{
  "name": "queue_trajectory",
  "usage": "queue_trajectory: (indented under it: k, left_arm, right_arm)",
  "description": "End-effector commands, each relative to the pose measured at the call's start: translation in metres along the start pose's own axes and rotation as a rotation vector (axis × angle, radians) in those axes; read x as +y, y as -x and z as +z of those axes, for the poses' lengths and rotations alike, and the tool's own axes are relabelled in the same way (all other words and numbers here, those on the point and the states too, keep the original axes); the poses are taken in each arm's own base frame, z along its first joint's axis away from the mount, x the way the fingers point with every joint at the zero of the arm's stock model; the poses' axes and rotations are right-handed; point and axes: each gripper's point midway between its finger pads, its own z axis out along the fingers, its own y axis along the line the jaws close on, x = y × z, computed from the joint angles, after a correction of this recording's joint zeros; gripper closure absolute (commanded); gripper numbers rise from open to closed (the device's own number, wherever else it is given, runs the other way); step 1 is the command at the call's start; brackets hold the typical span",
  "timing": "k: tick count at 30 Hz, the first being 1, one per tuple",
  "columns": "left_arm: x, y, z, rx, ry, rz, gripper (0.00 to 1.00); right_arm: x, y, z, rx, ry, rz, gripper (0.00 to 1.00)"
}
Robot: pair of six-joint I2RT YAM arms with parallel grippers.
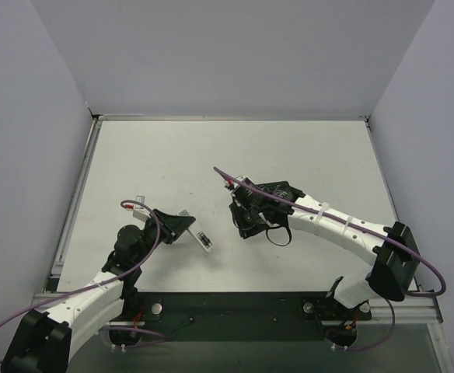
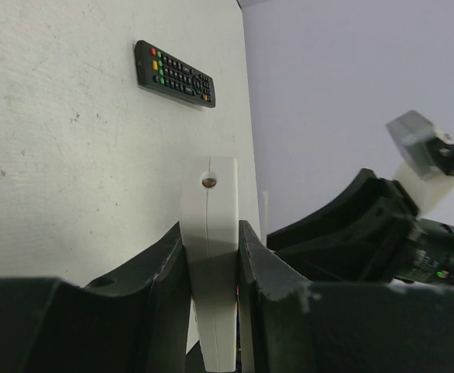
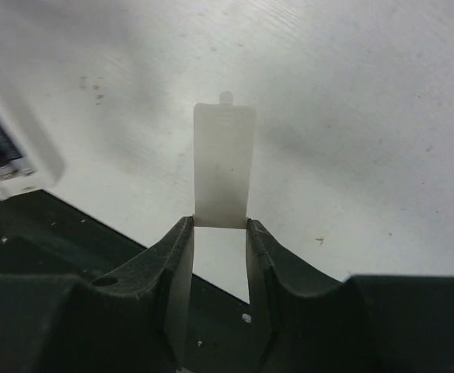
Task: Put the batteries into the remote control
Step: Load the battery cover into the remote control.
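My left gripper (image 1: 186, 228) is shut on the small white remote control (image 1: 202, 238) and holds it on edge above the table. In the left wrist view the remote (image 2: 209, 225) stands clamped between the fingers (image 2: 165, 272). Its open back shows a dark slot in the top view and at the left edge of the right wrist view (image 3: 5, 151); I cannot tell whether batteries lie in it. No loose batteries are in view. My right gripper (image 1: 245, 221) is shut on a thin white battery cover (image 3: 224, 165), pinched at its near end, just right of the remote.
A long black many-buttoned remote (image 2: 175, 74) lies flat on the white table (image 1: 289, 155), farther out; it does not show in the top view. The right arm (image 2: 382, 233) is close on the left gripper's right. Grey walls enclose the table on three sides.
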Motion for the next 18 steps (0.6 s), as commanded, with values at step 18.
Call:
queue_trajectory:
  k: [18]
  left_arm:
    - [-0.041,0.009,-0.002,-0.034,-0.158,-0.020,1.00]
  right_arm:
    - [0.102,0.010,-0.043,0.083,0.168,-0.296,0.96]
